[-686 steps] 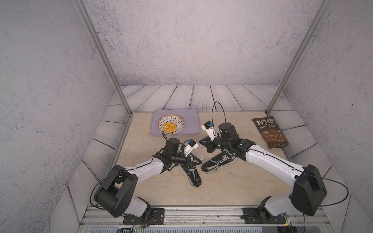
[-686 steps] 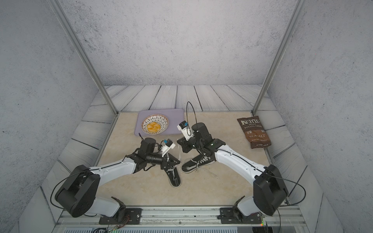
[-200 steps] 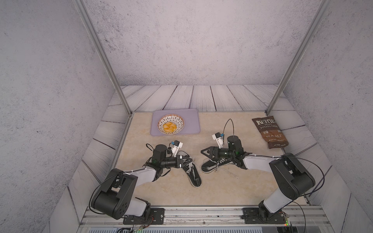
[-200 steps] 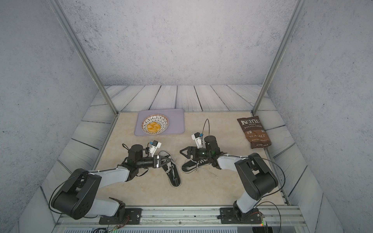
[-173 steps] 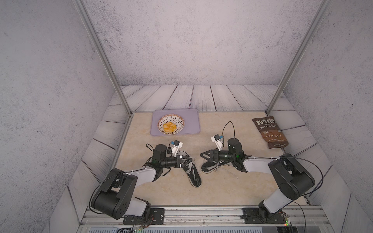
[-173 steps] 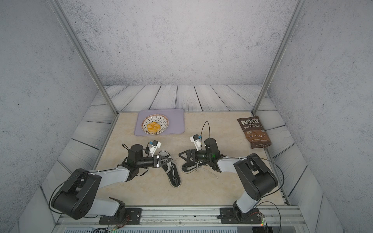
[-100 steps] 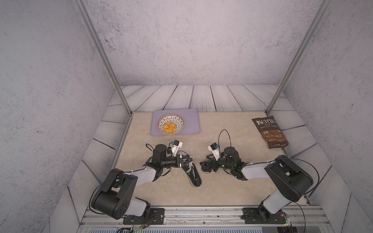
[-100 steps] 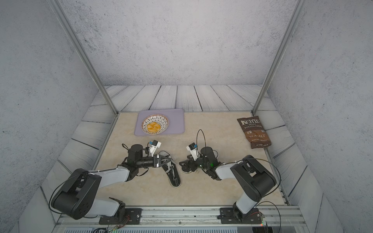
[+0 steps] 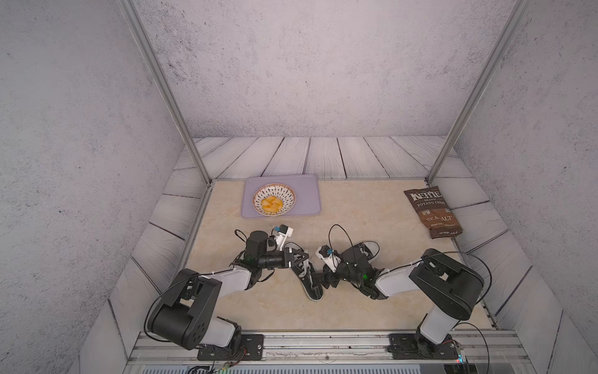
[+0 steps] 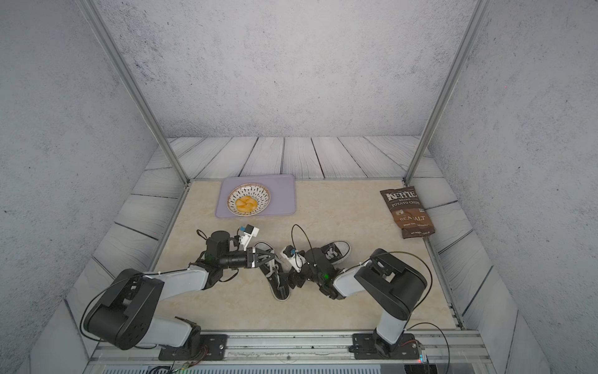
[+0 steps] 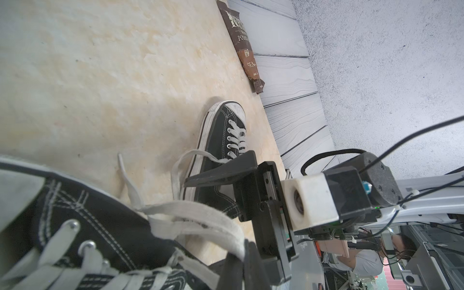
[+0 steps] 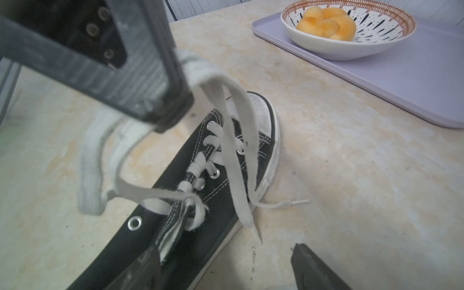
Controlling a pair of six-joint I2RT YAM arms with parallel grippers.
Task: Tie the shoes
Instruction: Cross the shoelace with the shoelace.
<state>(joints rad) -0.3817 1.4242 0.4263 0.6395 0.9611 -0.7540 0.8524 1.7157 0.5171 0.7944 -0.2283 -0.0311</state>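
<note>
Shoes (image 9: 313, 289) lie close together near the middle of the table (image 9: 356, 311), toward its front edge. Left gripper (image 12: 173, 110) is pinched on one shoe's white lace (image 12: 233, 140) — right gripper (image 12: 226, 247) stands spread, straddling that shoe's side.

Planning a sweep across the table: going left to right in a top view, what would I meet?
patterned bowl → nearer sneaker → farther sneaker → Kettle chip bag

Top views look down over everything; both wrist views closely face shoes (image 11: 221, 140).
</note>
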